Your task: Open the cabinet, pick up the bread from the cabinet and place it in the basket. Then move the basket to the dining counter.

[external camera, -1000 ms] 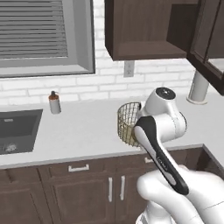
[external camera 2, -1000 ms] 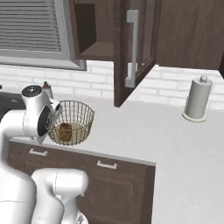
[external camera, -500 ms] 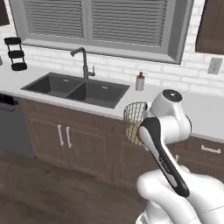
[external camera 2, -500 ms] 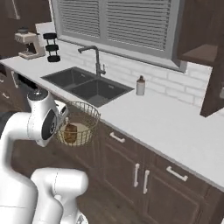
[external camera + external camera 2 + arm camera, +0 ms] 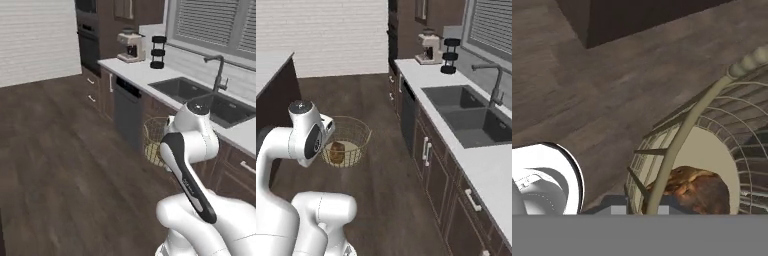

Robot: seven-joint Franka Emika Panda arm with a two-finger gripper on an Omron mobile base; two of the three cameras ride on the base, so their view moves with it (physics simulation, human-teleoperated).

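The round wire basket (image 5: 349, 141) hangs in the air in front of my arm, with the brown bread (image 5: 336, 153) lying in its bottom. My gripper (image 5: 645, 207) is shut on the basket's thin rim (image 5: 682, 131), and in the hand view the bread (image 5: 698, 188) shows through the mesh just below it. In the left base view the basket (image 5: 154, 141) peeks out behind my forearm. The white-topped dining counter (image 5: 272, 63) with its dark side stands at the far left. The cabinet is out of view.
The grey kitchen worktop runs along the right with a double sink (image 5: 465, 113) and tap (image 5: 218, 73). A coffee machine (image 5: 429, 47) and a black stacked rack (image 5: 449, 56) stand at its far end. Open wooden floor (image 5: 60, 150) lies between worktop and dining counter.
The whole picture has swung as the base drives and turns away from the wall: the wall cabinets are gone, and the sink, coffee machine and floor have come in. The basket stays in my gripper.
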